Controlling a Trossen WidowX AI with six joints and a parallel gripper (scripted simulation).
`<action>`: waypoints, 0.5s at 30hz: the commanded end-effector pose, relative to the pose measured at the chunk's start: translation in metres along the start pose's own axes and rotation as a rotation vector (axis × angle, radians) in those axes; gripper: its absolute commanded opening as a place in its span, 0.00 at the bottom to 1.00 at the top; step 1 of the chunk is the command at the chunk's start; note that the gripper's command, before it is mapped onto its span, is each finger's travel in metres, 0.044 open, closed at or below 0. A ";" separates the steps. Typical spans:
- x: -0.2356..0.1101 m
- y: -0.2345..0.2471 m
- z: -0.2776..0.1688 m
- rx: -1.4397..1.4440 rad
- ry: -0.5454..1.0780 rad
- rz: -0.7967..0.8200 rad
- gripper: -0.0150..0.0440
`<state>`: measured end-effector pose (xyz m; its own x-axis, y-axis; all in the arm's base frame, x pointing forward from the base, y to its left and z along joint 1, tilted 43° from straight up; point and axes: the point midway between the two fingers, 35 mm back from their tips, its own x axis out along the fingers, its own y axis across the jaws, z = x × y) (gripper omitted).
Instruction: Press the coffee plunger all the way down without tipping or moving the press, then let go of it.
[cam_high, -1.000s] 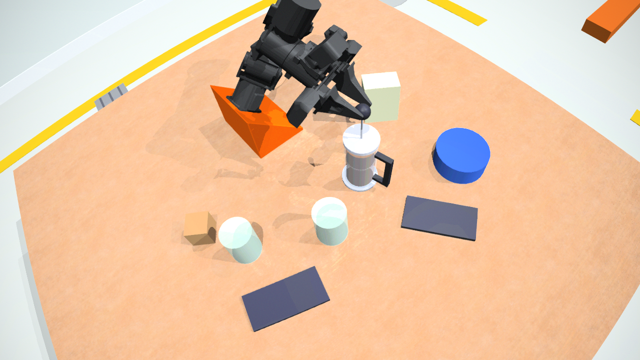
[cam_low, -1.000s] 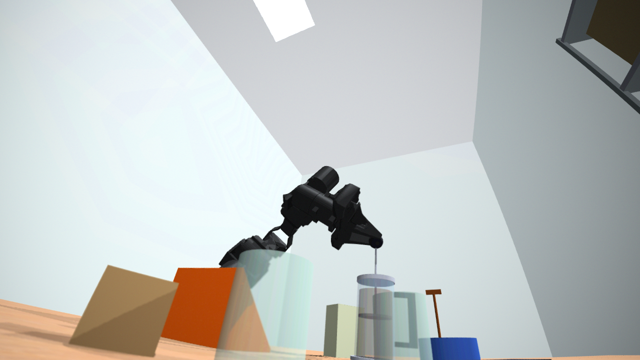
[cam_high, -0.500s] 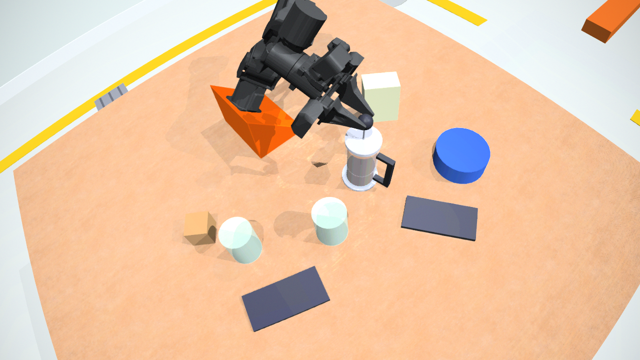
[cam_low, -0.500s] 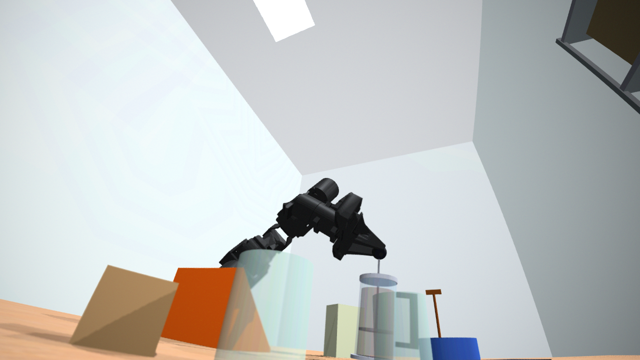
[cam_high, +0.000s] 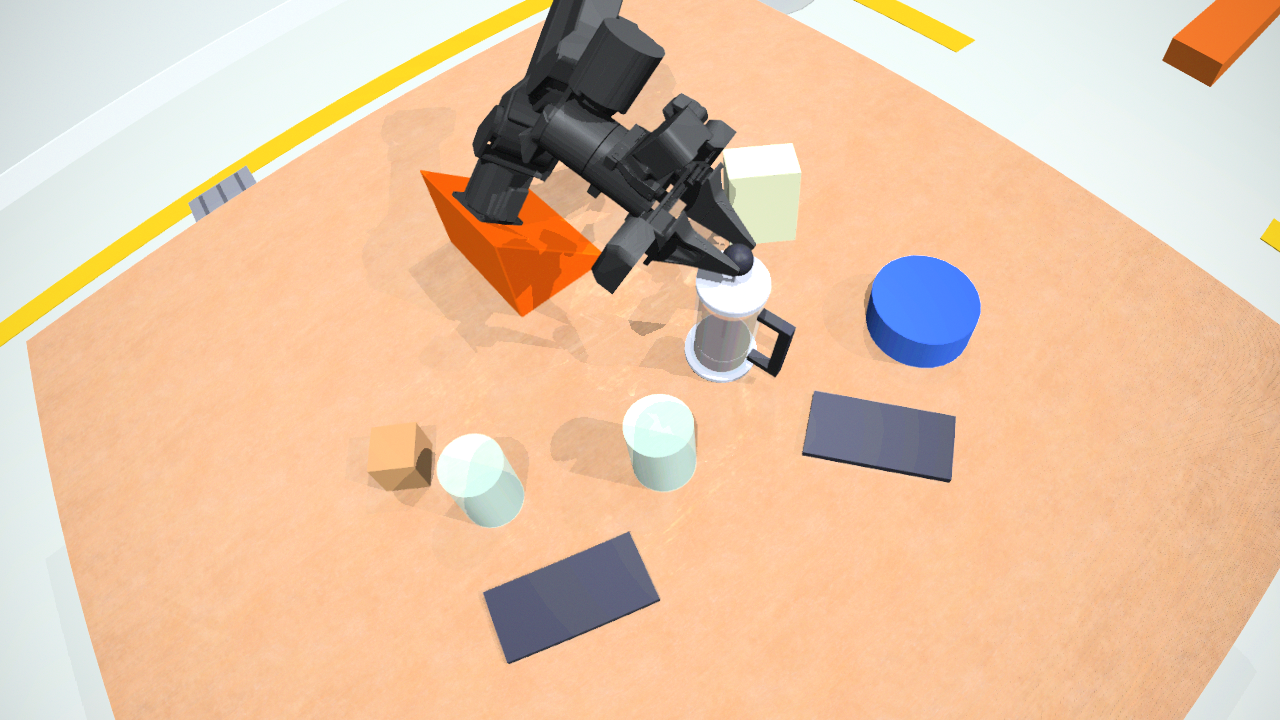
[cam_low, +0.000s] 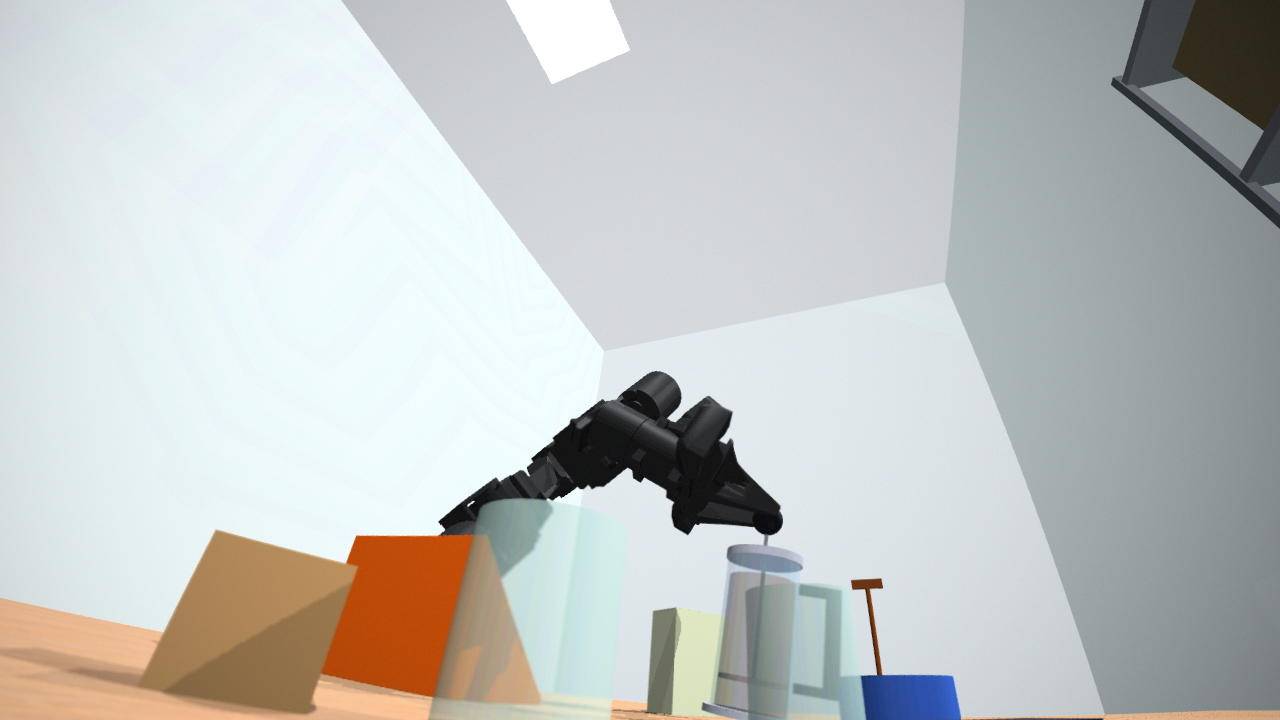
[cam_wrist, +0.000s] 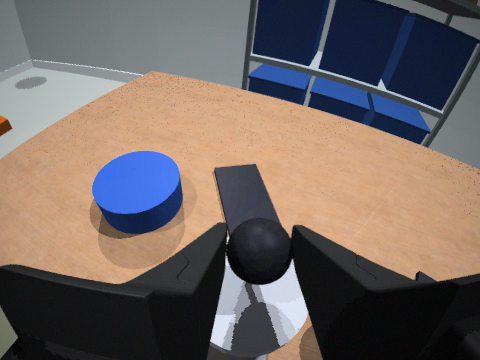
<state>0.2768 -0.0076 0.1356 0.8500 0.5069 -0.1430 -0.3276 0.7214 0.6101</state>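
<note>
The coffee press (cam_high: 723, 340) (cam_low: 760, 626) has a clear body, a pale lid (cam_high: 733, 295) (cam_wrist: 292, 315) and a black handle (cam_high: 783, 349). In the exterior view it leans slightly to the right, and its left base edge looks a little raised. My gripper (cam_high: 744, 257) (cam_low: 773, 519) (cam_wrist: 259, 233) is shut on the round black plunger knob (cam_high: 738, 260) (cam_low: 767, 522) (cam_wrist: 259, 255), one finger on each side. Only a short piece of rod (cam_low: 765, 540) shows between the knob and the lid. The plunger disc appears low in the body.
A blue cylinder (cam_high: 923, 300) (cam_wrist: 137, 185) and a dark slab (cam_high: 879, 436) (cam_wrist: 247, 195) lie right of the press. A pale green block (cam_high: 765, 201) stands behind it. Two glasses (cam_high: 662, 447) (cam_high: 487, 488), a tan cube (cam_high: 395, 452), an orange wedge (cam_high: 501, 259) and another slab (cam_high: 572, 597) are around.
</note>
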 end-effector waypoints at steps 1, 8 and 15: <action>0.003 0.000 -0.009 0.036 0.026 0.010 0.45; 0.005 -0.001 -0.008 0.036 0.026 0.011 0.45; 0.005 -0.002 -0.008 0.036 0.026 0.011 0.45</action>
<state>0.2788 -0.0059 0.1316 0.8452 0.5135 -0.1480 -0.3248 0.7136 0.6208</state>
